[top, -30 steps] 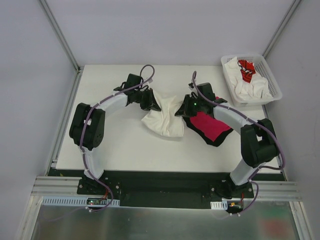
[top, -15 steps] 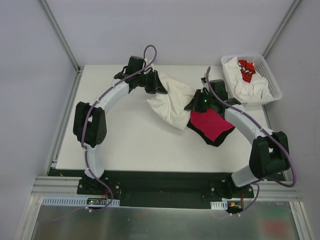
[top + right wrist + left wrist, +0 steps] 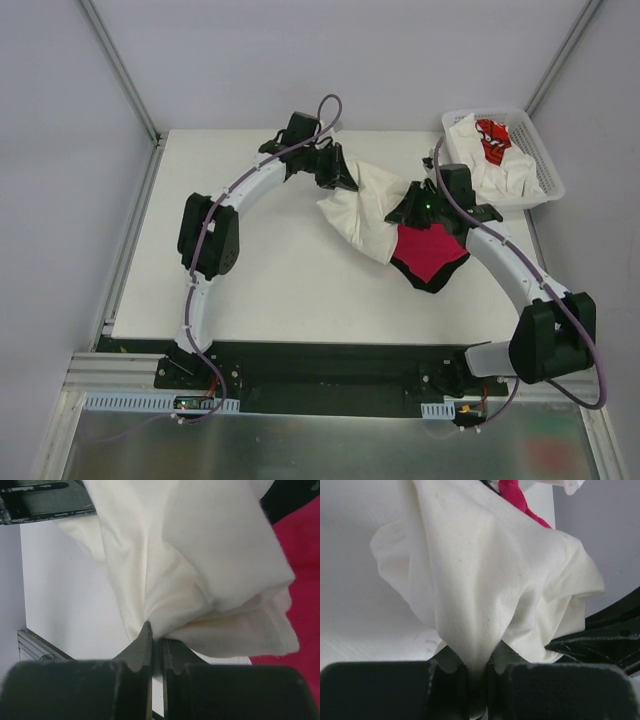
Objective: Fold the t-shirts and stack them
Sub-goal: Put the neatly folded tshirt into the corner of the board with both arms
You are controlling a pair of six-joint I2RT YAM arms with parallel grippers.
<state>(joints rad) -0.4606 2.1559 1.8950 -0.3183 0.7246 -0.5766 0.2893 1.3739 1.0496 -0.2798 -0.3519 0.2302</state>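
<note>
Now my two arms have swung from the middle of the worktop (image 3: pixel 260 270) toward its far right, carrying the cream shirt (image 3: pixel 365 210) between them. My left gripper (image 3: pixel 343 178) is clenched on one bunched edge and my right gripper (image 3: pixel 410 210) on another, so the cloth is starting to spread for laying flat. It sags, soft and creased, between the two grips, just beside the pink shirt (image 3: pixel 428 252), which lies folded on the worktop. More shirts (image 3: pixel 495 150) wait in the basket (image 3: pixel 545 160).
</note>
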